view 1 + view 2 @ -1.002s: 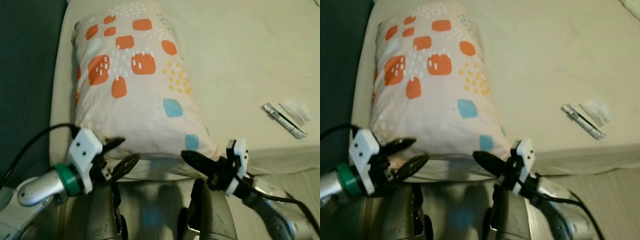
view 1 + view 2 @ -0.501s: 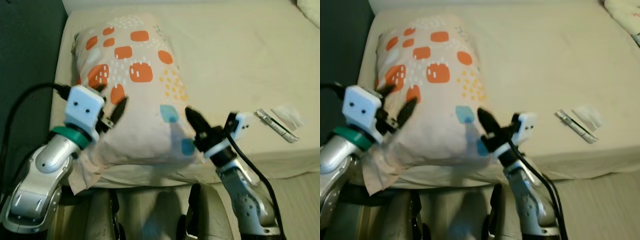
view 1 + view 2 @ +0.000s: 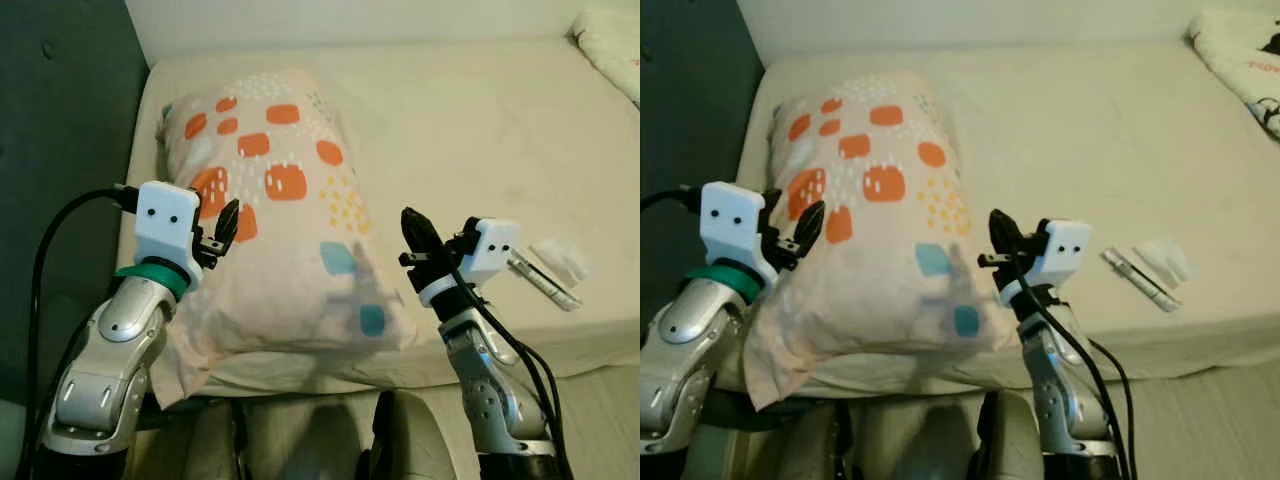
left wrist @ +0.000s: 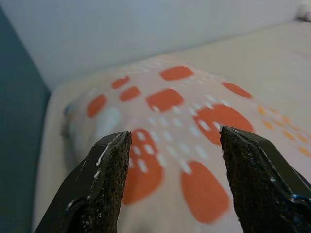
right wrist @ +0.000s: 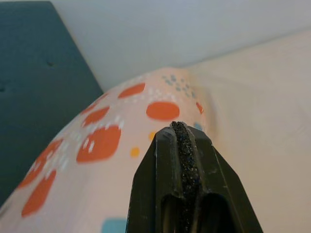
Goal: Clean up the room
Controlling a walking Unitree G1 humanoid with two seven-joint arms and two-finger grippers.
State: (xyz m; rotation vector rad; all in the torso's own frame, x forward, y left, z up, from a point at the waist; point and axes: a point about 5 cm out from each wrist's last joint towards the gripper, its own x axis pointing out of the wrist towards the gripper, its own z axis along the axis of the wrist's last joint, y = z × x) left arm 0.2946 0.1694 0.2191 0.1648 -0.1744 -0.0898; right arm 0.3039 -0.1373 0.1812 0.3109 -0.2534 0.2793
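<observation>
Just pillow [image 3: 285, 230] between both tools.

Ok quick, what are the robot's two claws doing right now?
Left claw: open, holding nothing, poised over the patterned pillow.
Right claw: shut, holding nothing, beside the pillow.

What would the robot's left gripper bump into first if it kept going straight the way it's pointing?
Probably the wall beyond the bed. The left gripper, fingers apart, points about level over the pillow's patterned top toward it, though how near is hard to judge.
</observation>
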